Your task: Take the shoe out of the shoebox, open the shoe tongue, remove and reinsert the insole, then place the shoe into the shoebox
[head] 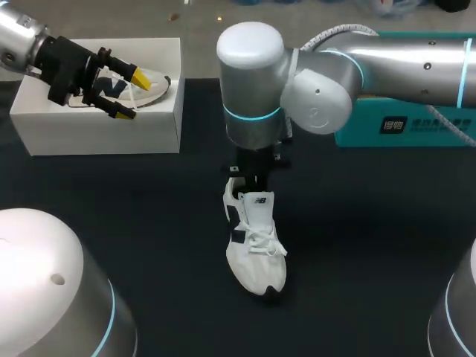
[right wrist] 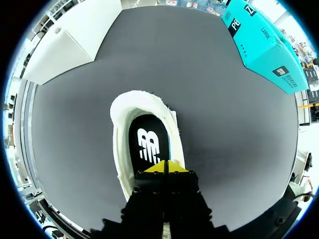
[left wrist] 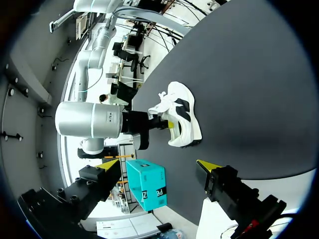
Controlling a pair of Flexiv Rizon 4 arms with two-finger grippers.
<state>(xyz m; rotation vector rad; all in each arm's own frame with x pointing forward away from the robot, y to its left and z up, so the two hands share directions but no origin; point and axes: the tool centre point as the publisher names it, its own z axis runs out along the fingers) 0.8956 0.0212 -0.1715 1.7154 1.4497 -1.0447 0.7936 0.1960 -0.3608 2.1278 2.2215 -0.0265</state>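
**RIGHT GRIPPER AT SHOE MOUTH: INSOLE STILL SEATED**

The right gripper (right wrist: 164, 167) points straight down with its yellow tips pressed together at the tongue (head: 260, 202) end of the shoe's mouth. The views do not show whether tongue fabric lies between the tips. Just ahead of the tips, the dark insole (right wrist: 148, 144) sits flat inside the shoe (head: 256, 253), with the padded heel collar beyond it. The shoe stands on its sole on the table (head: 372, 245), directly under this gripper, with its toe behind the fingers.

The left gripper (head: 132, 95) is spread wide and holds nothing. It hovers over the white shoebox (head: 104, 126), with a second shoe (head: 160, 88) in the box under its fingers.

Handling, as judged:
- The shoe is probably light, with a soft upper that gives under a pinch.
- The tongue is thin and floppy, so grip it at its top edge.
- The insole looks thin and bendable. Its exposed heel edge is the best place to pinch.
- The shoe may lift with the insole, so steady it at the heel collar.
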